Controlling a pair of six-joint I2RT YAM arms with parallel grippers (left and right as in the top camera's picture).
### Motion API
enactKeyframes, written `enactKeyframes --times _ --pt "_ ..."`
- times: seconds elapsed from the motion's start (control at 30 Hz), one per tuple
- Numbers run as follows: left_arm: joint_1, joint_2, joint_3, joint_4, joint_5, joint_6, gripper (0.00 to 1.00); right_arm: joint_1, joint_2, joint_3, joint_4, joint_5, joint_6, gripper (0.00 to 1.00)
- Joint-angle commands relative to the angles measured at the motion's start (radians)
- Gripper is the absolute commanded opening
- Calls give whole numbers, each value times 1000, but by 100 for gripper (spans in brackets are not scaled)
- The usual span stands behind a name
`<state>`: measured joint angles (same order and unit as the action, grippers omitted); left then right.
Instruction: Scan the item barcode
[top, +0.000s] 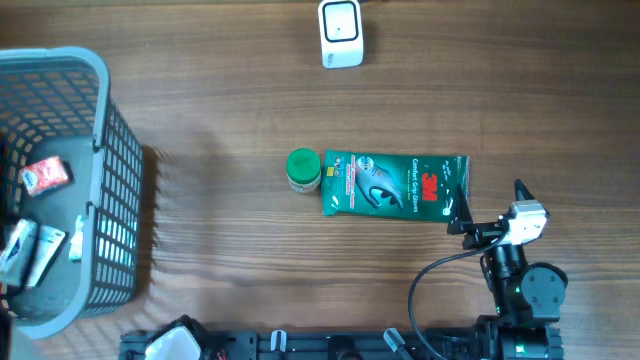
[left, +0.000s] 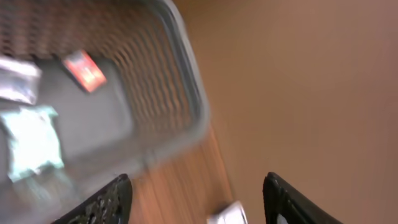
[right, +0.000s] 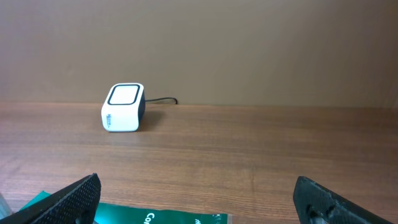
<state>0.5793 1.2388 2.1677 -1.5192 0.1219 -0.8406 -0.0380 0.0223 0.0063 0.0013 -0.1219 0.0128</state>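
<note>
A: Nearest the robot?
B: Right gripper (right: 199, 208), wide open and empty, at the right end of the green glove packet (top: 395, 185) lying flat on the bench (top: 230, 90). Left gripper (left: 198, 199), half open, empty, above a basket (top: 120, 200) far left of the packet.
A: Beyond?
B: The scanner (top: 341, 33), well past the packet. Pickup and scan both look undone.

My overhead feed is bright and evenly lit, with warm light on the wooden table (top: 250, 90). The basket (top: 100, 70) throws a soft gridded shadow toward its 3 o'clock. My left wrist feed is badly smeared by motion blur, and the basket mesh runs into streaks. My right wrist feed is sharp, with the scanner (right: 123, 107) crisp at 9 o'clock.
</note>
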Motion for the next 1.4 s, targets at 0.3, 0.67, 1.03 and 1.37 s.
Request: enactKeyframes --times 0.3,0.67,1.03,1.37 --pt "-159 62 -87 -165 -510 -81 100 6 -5 -1 5 11 -10 100" --pt "-3 196 -760 116 -466 -78 100 6 -5 -1 5 11 -10 100" --pt "17 217 -1280 602 -346 100 100 6 -5 -1 5 11 -11 100" --pt "48 266 -1364 761 -327 100 100 6 -5 -1 5 11 -11 100"
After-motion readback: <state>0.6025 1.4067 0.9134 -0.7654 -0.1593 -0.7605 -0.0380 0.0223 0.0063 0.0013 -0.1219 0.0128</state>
